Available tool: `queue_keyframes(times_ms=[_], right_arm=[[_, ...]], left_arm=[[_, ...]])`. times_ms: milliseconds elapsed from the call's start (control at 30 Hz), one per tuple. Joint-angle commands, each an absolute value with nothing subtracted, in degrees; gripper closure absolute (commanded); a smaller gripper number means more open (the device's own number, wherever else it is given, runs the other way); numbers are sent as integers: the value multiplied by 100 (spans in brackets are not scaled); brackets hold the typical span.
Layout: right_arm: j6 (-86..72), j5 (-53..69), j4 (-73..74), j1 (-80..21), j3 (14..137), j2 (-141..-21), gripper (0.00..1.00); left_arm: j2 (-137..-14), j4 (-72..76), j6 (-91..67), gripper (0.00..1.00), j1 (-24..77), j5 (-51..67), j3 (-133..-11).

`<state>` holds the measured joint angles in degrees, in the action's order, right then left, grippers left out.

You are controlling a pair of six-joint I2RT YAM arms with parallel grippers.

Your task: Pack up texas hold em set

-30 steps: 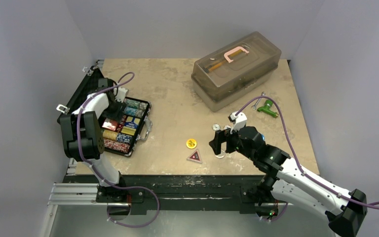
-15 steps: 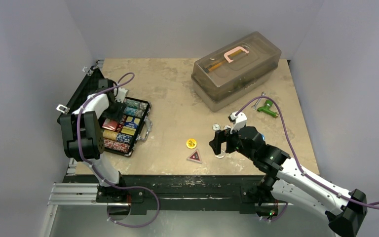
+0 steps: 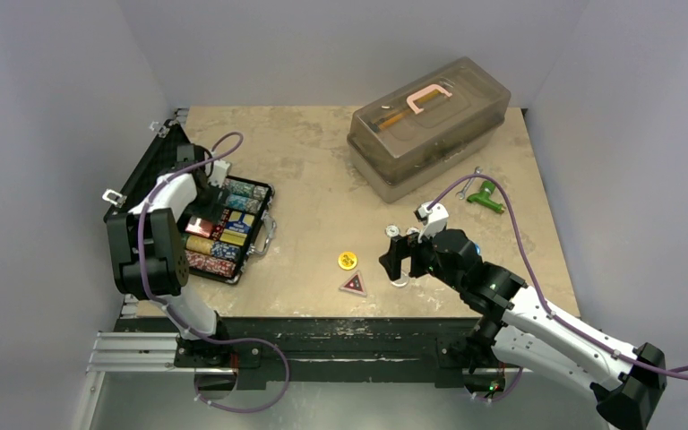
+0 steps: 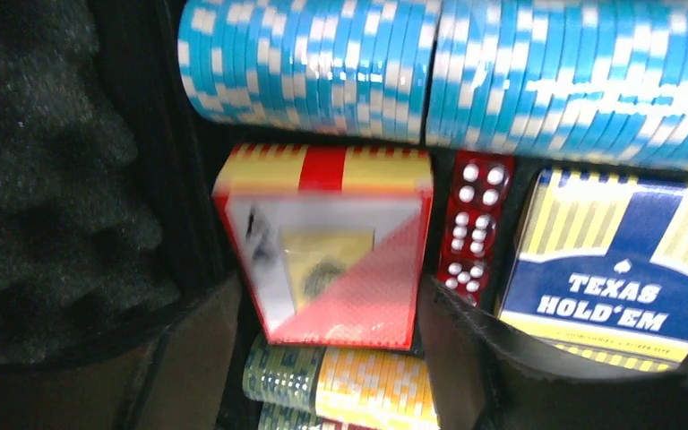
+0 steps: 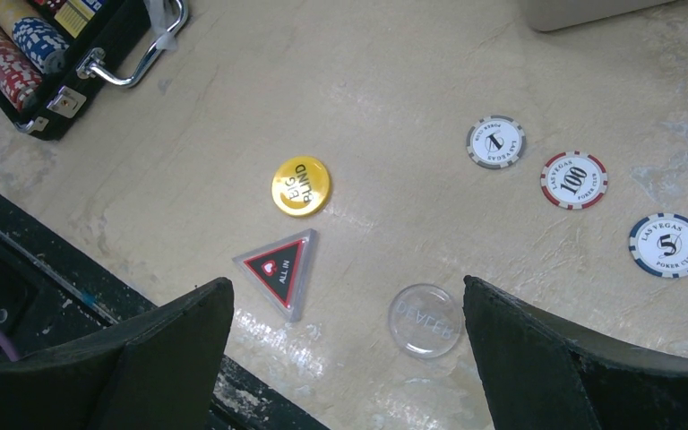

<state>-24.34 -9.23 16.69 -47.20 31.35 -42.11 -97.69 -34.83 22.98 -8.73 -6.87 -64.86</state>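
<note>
Case (image 3: 163, 154) held the card box (image 4: 322, 233), our left hand (image 4: 327, 287) flanking it, grip unclear; our right hand (image 5: 345, 285) hung wide open, empty; we judged the dealer disc (image 5: 424, 320) next.

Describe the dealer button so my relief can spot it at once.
Start at the near edge of the table. Just right of the triangular token lies the dealer button: the only clear disc, unlike the yellow disc and striped chips.
</note>
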Motion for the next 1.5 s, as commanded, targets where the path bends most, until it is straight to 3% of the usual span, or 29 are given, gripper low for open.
queue_keyframes(times_ms=[0, 33, 100, 433, 833, 1033, 1300, 1467], right_arm=[[-2330, -869, 1440, -4712, 3094, -4181, 2], [-2337, -877, 1441, -4711, 3094, -4183, 2], [-2330, -866, 1439, -4711, 3098, -4187, 2], [-2345, -942, 1456, -4707, 3118, -4250, 2], [-2437, -1249, 1732, -4693, 3337, -4591, 1], [-2550, -1614, 1807, -4685, 3375, -4710, 1], [-2795, -2302, 1928, -4685, 3447, -5001, 1], [-3087, -2423, 2085, -4685, 3521, -5378, 1]], left_arm=[[-9487, -3840, 2219, 19, -949, -890, -6403], [-9498, -3841, 2223, 9, -949, -914, -6407], [-9486, -3823, 2224, 0, -949, -900, -6393], [-8621, -3743, 1836, 1, -949, -803, -6398], [-6361, -3158, -987, 0, -932, -80, -6091], [-5117, -3355, -1935, 0, -942, -617, -5899], [-5082, -3034, -2490, 0, -949, 2580, -5077], [-5397, -2966, -3100, 9, -367, 3013, -4420]])
